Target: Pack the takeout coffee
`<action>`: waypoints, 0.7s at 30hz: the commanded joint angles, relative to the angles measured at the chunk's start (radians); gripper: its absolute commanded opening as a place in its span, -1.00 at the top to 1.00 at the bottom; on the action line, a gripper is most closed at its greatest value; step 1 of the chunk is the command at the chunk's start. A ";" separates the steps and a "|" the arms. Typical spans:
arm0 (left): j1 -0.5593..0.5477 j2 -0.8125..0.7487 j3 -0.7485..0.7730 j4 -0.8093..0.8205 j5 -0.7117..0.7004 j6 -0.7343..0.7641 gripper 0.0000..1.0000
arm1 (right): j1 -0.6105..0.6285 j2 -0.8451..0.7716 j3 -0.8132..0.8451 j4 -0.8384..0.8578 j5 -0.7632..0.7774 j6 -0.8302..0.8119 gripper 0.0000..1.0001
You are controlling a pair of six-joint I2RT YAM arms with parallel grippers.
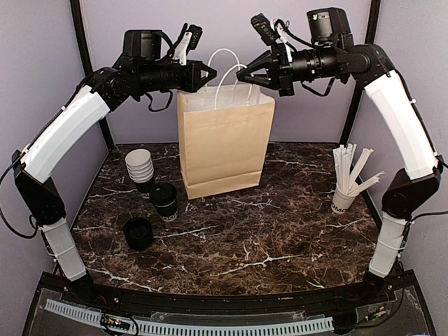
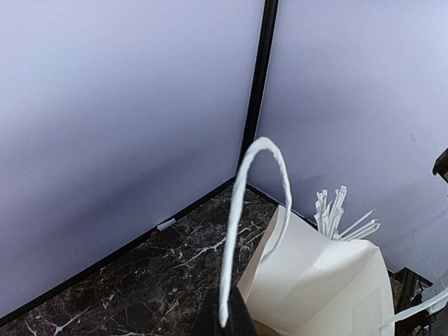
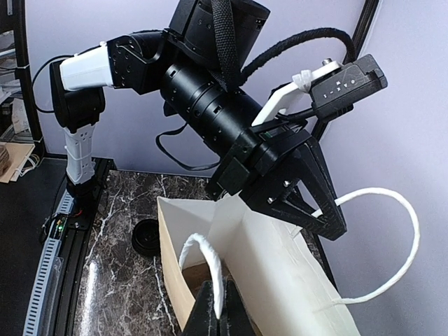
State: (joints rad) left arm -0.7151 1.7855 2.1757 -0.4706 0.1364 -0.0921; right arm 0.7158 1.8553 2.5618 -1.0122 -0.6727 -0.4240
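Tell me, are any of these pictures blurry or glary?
Top external view: even, soft light, everything sharp, no glare on the brown paper bag. Left wrist view: the wall fades darker toward the bottom; the white handle is crisp. Right wrist view: sharp too, though the right gripper's fingers are dark silhouettes.

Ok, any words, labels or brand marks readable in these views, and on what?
White stirrer cup: dark lettering on its side, too small and blurred to read.
Brown paper bag: no print visible.
Lidded black cup and cup stack: no print visible.
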 commanded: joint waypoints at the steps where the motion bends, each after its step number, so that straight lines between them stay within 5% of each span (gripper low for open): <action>1: 0.006 -0.028 -0.020 0.000 -0.003 0.010 1.00 | 0.010 -0.001 0.009 0.040 0.001 0.009 1.00; 21: 0.006 -0.034 -0.082 0.015 0.005 0.004 1.00 | 0.011 0.010 -0.002 0.038 -0.010 0.008 1.00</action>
State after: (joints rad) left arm -0.7151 1.7855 2.1025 -0.4702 0.1375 -0.0902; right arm 0.7166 1.8557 2.5614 -1.0122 -0.6735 -0.4240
